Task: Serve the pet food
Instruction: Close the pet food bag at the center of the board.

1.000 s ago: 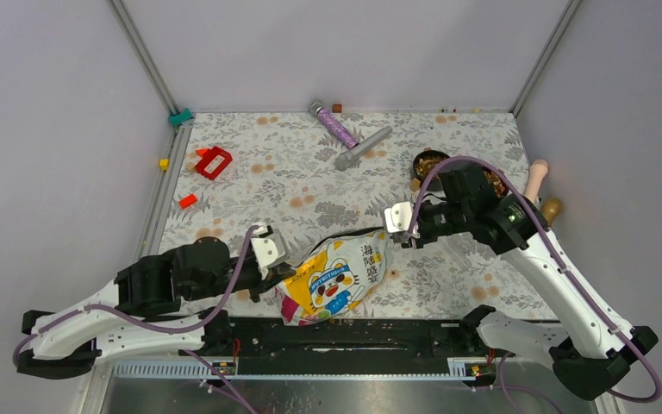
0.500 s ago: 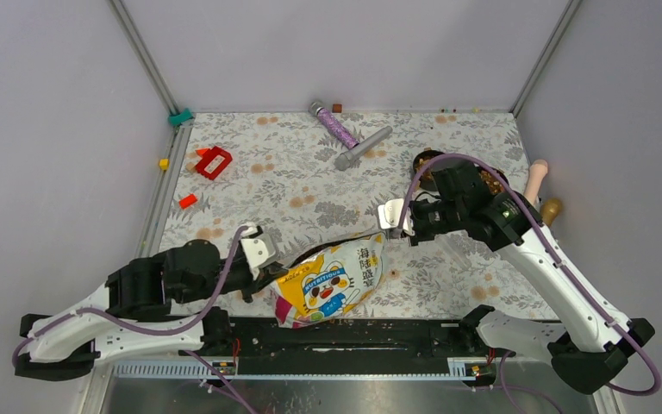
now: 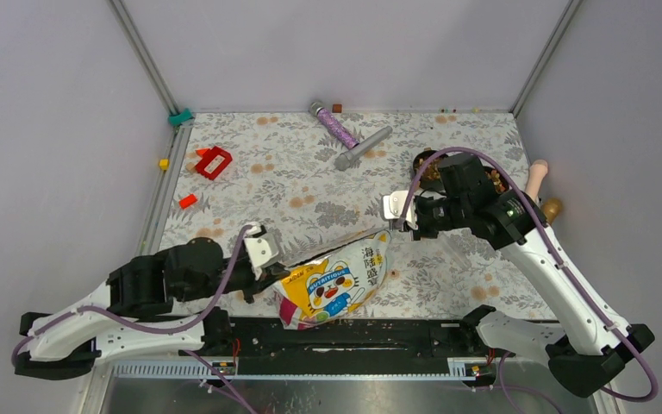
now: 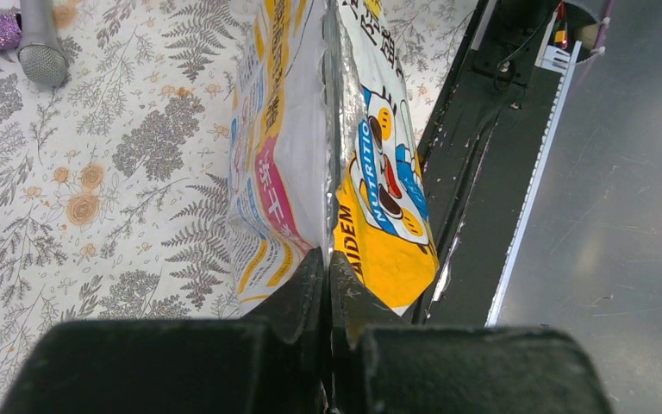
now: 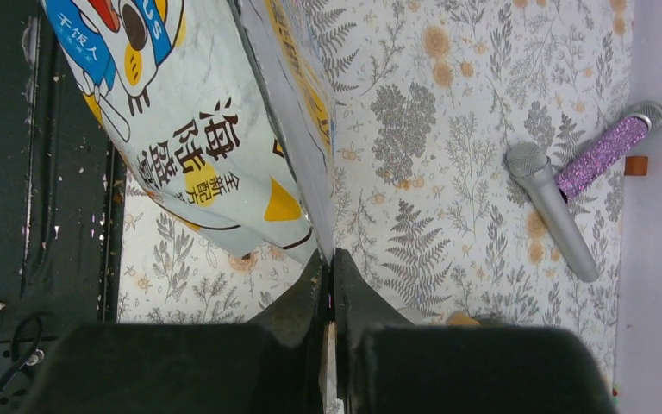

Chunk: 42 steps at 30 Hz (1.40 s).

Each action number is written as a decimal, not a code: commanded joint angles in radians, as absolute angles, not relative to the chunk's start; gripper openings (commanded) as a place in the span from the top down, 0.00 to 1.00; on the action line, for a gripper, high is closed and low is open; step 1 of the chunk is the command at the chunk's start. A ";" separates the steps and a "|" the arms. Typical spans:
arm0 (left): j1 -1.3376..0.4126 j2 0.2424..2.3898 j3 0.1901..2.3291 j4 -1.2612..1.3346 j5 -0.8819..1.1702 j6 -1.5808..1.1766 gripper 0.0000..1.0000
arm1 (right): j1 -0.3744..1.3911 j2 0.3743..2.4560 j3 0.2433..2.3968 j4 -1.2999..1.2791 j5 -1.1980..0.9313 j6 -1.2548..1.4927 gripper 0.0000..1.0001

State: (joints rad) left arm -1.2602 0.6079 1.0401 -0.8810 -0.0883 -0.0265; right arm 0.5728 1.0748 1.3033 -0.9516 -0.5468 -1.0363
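We have the pet food bag (image 3: 336,280) at six o'clock on the table (image 3: 310,172), with left fingers (image 4: 297,297) and right fingers (image 5: 297,297) each pinched fully closed on opposite bag edges, and next we would let go with the left fingers and pinch the bag's top edge again further along.

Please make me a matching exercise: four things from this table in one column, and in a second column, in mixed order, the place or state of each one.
Things
1. pet food bag
2. silver microphone
3. red plastic piece
4. black bowl

Places or states
A. far left
B. far right, with kibble inside
C. near edge, gripped by the left hand and the right hand
D. far middle, beside the purple glitter microphone

Pairs: 1-C, 2-D, 3-A, 4-B
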 commanded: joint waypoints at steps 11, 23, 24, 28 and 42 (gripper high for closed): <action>-1.265 0.659 1.215 -1.025 -0.128 -0.059 0.35 | 0.538 1.033 1.354 -0.991 -0.566 -1.057 1.00; -1.288 1.077 1.482 -1.031 -0.256 0.148 0.01 | 0.548 0.940 1.222 -0.441 -0.509 -0.589 1.00; -1.296 1.094 1.480 -1.031 -0.263 0.157 0.01 | 0.548 0.937 1.219 -0.440 -0.514 -0.593 1.00; -1.301 1.108 1.411 -0.979 -0.407 0.165 0.01 | 0.548 0.933 1.215 -0.458 -0.558 -0.616 1.00; -1.319 1.096 1.325 -1.026 -0.324 0.174 0.09 | 0.548 0.880 1.224 -0.401 -0.459 -0.493 1.00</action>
